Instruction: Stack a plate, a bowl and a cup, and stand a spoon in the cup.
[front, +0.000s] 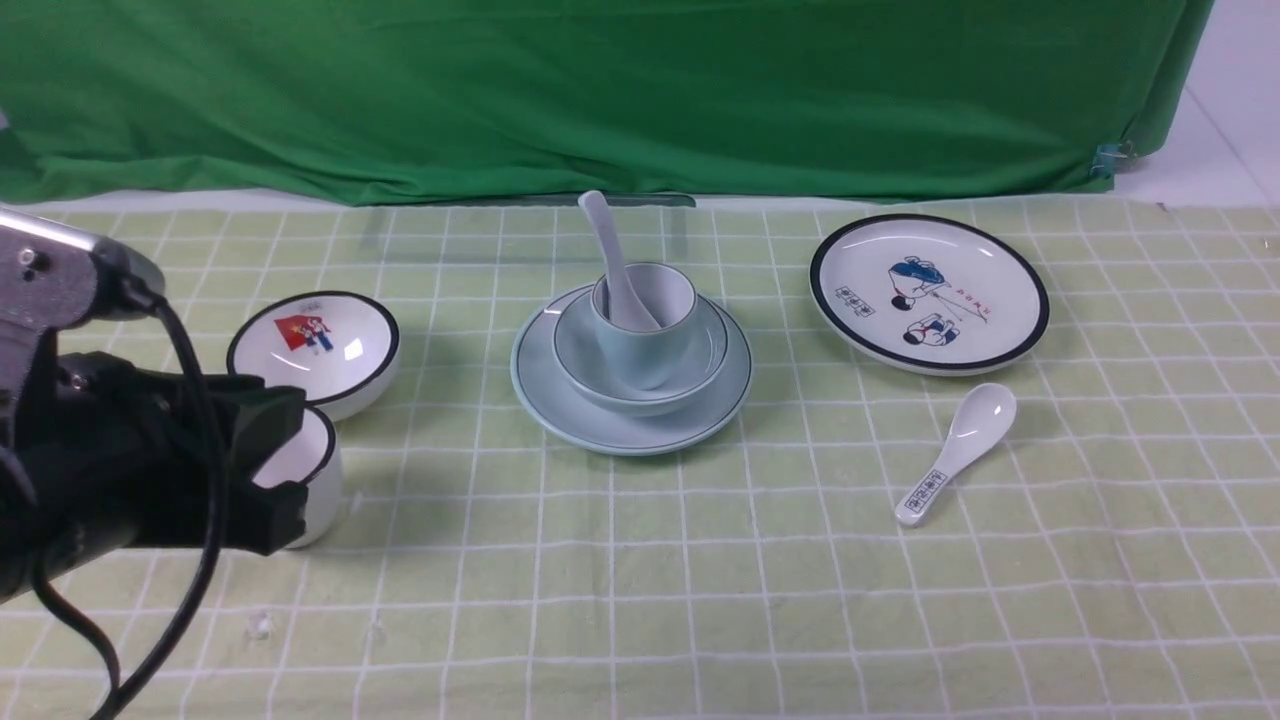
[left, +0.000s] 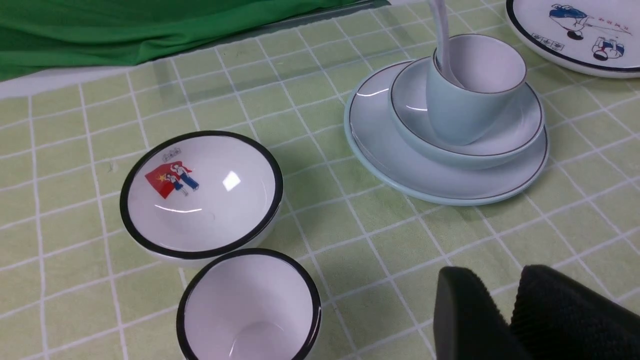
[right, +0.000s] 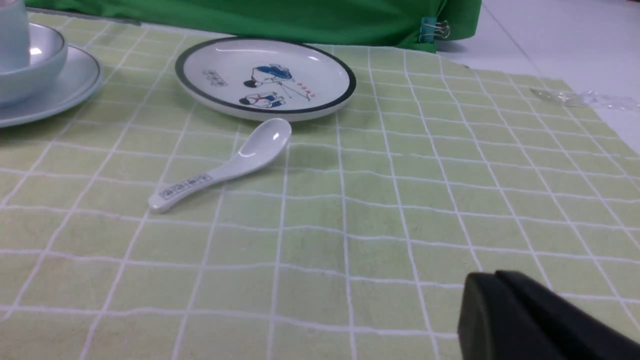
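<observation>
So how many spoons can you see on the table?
2. The plain spoon stands in the cup on the middle stack. The printed spoon lies flat on the cloth near the cartoon plate.

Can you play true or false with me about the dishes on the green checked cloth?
1. The pale blue-green ceramic cup stands inside the pale blue-green ceramic bowl. True.
2. The plain pale ceramic spoon lies flat on the cloth. False: it stands in the cup.
3. The bowl sits on the pale blue-green round plate. True.
4. The white spoon with print on its handle rests on the white black-rimmed cartoon plate. False: it lies on the cloth beside it.
</observation>
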